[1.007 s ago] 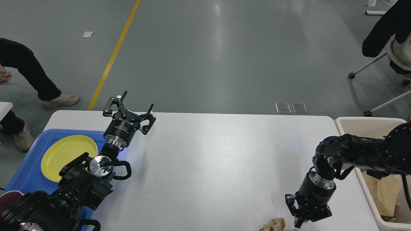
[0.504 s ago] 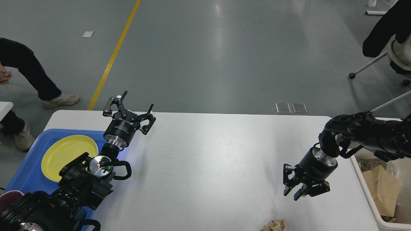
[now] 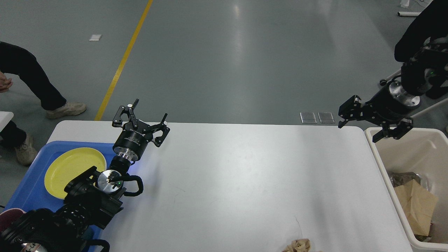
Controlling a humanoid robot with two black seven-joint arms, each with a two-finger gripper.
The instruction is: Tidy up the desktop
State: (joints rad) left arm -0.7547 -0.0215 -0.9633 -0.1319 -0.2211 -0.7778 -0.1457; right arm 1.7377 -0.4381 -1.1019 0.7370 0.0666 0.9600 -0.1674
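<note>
Fingers of the right gripper [image 3: 373, 122] spread empty; what looks like crumpled paper [image 3: 298, 245] lies well below-left of them on the tabletop [image 3: 245, 182], nearer them than the left gripper's [image 3: 143, 120] open fingers.

Tray [image 3: 29, 196] with plate [image 3: 71, 169] on desktop [image 3: 238, 182] left; bin [image 3: 413, 154] right; crumpled paper [image 3: 297, 245] at near edge

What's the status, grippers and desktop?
Left gripper open, empty. Right gripper open, empty, by bin. Desktop: crumpled paper at near edge. Nothing blocking.
</note>
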